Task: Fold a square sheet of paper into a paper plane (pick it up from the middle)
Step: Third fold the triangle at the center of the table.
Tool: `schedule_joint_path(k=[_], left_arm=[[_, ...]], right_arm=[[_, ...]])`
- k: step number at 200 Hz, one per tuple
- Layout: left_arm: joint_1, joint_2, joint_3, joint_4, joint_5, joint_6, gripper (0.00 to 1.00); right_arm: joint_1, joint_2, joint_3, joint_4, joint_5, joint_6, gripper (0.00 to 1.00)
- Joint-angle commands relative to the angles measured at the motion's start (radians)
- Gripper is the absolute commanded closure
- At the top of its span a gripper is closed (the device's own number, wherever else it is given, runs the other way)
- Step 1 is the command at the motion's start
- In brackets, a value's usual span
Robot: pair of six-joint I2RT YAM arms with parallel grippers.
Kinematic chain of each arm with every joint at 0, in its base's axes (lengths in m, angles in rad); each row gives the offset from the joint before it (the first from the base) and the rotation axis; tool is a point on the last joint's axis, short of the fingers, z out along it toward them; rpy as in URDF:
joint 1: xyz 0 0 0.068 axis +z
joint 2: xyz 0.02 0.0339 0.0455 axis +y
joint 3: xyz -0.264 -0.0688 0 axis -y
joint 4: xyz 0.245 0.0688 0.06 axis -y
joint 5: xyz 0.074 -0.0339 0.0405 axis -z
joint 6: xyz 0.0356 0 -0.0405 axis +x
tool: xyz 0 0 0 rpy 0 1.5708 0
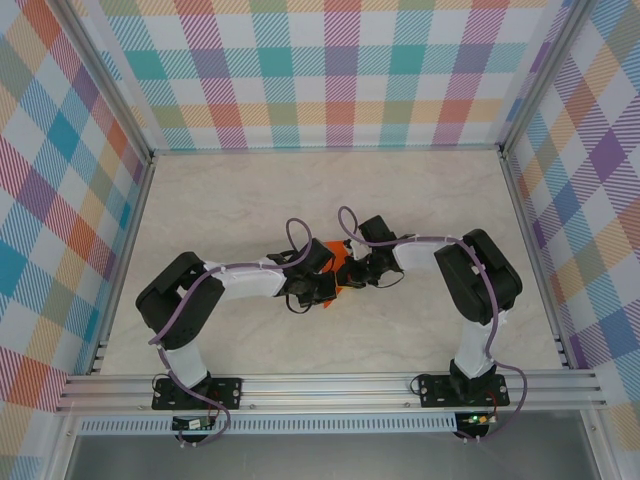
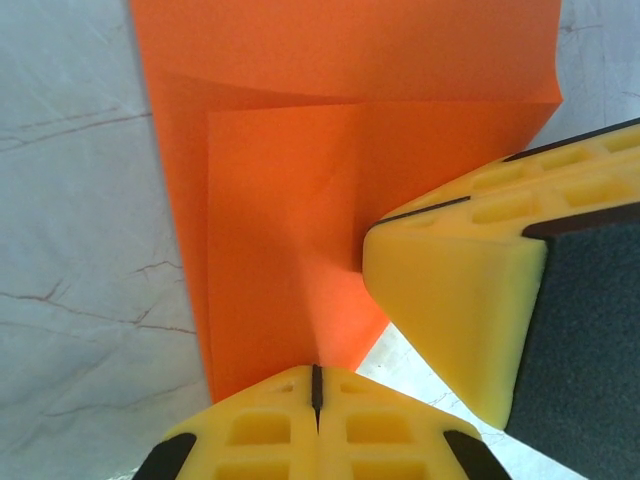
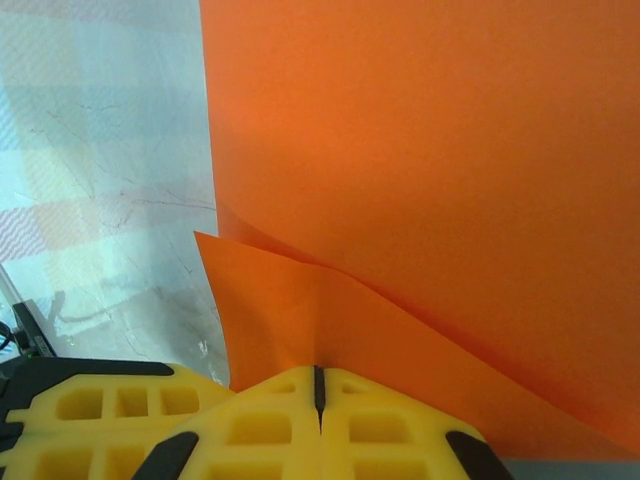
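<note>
Plaid walls, pale marbled table [image 1: 200,200]; paper [image 1: 338,268] at its centre, partly folded, layers overlapping; left gripper [image 2: 316,385] clamped on its edge from 8 o'clock, right gripper [image 3: 318,385] clamped from 3 o'clock; likely pinned both sides so the layers cannot slip.

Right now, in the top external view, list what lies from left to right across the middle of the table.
left arm's elbow → left gripper → orange paper → right gripper → right arm's elbow
</note>
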Motion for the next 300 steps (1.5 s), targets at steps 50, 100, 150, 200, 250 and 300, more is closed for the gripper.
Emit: schedule_joint_path(k=[50, 100, 150, 200, 250, 300], left_arm=[[0.006, -0.001, -0.042, -0.12, -0.024, -0.007, 1.0], [0.005, -0.001, -0.025, -0.109, -0.022, 0.001, 1.0], [0.006, -0.006, -0.024, -0.098, -0.012, 0.008, 1.0], [0.006, -0.026, -0.039, -0.037, 0.011, 0.019, 1.0], [0.034, -0.061, -0.02, 0.041, 0.102, 0.075, 1.0], [0.073, -0.04, -0.002, 0.017, 0.166, 0.168, 0.9]], right_arm=[[-0.15, -0.005, 0.043, 0.041, 0.195, -0.054, 1.0], [-0.147, -0.154, -0.033, 0.098, 0.125, 0.013, 1.0], [-0.048, -0.12, -0.08, 0.139, -0.015, 0.123, 1.0], [-0.015, -0.011, -0.018, 0.092, -0.021, 0.135, 1.0], [-0.015, 0.039, 0.025, -0.02, 0.06, 0.081, 1.0], [-0.015, 0.074, 0.051, -0.054, 0.072, 0.056, 1.0]])
